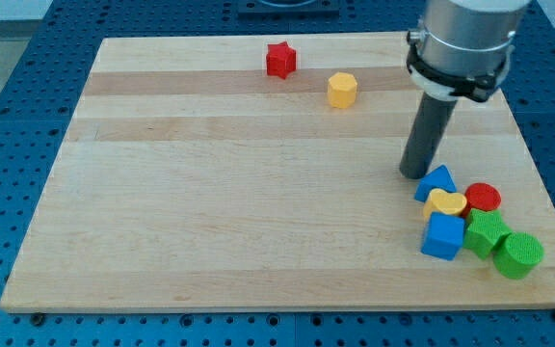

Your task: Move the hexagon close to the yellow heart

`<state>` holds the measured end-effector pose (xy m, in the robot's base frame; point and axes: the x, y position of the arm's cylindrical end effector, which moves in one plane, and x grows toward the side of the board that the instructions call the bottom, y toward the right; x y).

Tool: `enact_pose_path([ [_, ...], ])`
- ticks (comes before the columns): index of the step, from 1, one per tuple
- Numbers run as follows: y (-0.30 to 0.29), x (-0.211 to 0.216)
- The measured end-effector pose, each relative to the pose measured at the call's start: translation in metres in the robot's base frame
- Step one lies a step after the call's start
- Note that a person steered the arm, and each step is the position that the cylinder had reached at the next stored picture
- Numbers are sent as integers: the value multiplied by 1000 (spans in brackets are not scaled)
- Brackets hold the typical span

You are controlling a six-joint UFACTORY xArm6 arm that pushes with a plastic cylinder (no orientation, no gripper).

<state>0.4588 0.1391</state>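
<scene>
The yellow hexagon (342, 90) sits near the view's top, right of centre. The yellow heart (446, 203) lies in a cluster at the view's lower right, touching other blocks. My tip (413, 174) rests on the board just left of the blue triangle (437, 181), at the cluster's upper left. The tip is well below and to the right of the hexagon, and apart from it.
A red star (280, 60) lies left of the hexagon near the top edge. The cluster also holds a red cylinder (483, 198), a blue cube (442, 237), a green block (487, 232) and a green cylinder (519, 254), near the wooden board's (210, 193) right edge.
</scene>
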Motion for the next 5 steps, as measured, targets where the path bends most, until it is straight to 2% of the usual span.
enact_pose_path([
  [2, -98, -38],
  [3, -139, -72],
  [5, -147, -139],
])
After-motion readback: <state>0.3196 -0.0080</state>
